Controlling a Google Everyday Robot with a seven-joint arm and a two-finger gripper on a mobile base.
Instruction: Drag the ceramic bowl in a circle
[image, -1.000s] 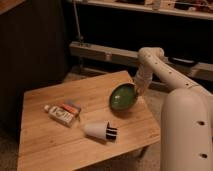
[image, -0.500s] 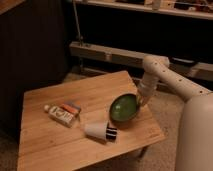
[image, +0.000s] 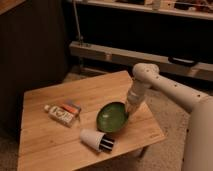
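One bench (image: 102, 90) carries one green bowl (image: 111, 118), one white cup (image: 94, 138) and one tube (image: 59, 114). One claw (image: 131, 111) sits at the bowl's two o'clock edge.

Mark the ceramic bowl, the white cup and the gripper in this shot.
ceramic bowl (image: 110, 119): camera view, on its green inner surface.
white cup (image: 91, 137): camera view, on the white side wall; the cup lies on its side.
gripper (image: 130, 111): camera view, at the fingertips, shut on the bowl's right rim.
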